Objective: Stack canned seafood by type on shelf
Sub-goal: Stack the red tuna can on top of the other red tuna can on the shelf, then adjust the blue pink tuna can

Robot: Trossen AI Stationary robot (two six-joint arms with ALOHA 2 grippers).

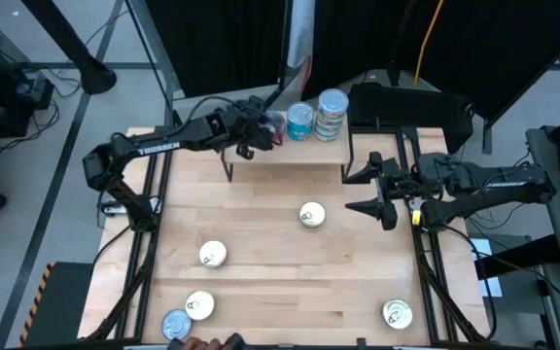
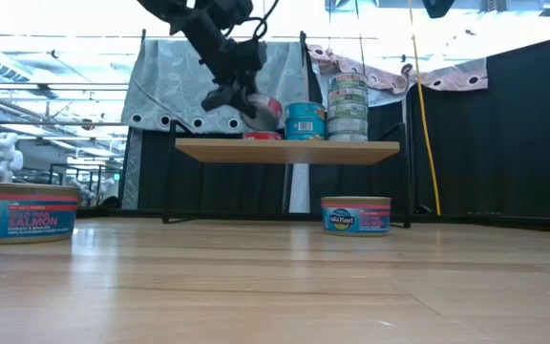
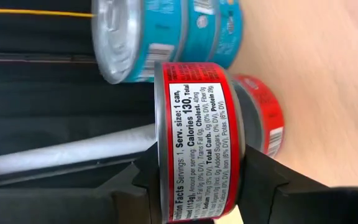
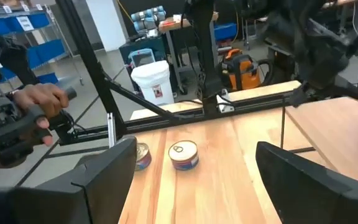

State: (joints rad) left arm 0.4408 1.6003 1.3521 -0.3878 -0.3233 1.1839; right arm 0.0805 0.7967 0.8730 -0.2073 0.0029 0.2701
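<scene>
The shelf [image 2: 286, 150] stands at the table's far edge on black legs. On it are a blue tin stack [image 2: 305, 121], a taller teal stack [image 2: 348, 108] and one red-sided tin [image 2: 262, 135]. My left gripper [image 1: 261, 128] reaches over the shelf's left end, shut on a second red-sided tin [image 2: 267, 109] just above the first. Loose tins lie on the table [image 1: 311, 215] [image 1: 212, 255] [image 1: 199, 306] [image 1: 175, 325] [image 1: 397, 313]. My right gripper [image 1: 358, 191] hovers open over the table's right side. My left gripper holds the red-sided tin [image 3: 197, 143] pinched between its two fingers [image 3: 146, 177], one on each flat face, with the labelled side wall [image 3: 194, 93] showing between them. The fingers come from the table's left, slanting down. The tin is lifted clear, just above the red tin on the shelf [image 3: 263, 115].
One tin [image 2: 355, 215] sits on the table in front of the shelf, another near the low camera [image 2: 22, 212]. A person's hand [image 4: 36, 99] holds a device beyond the table's near left corner. Black frame rails run along both table sides.
</scene>
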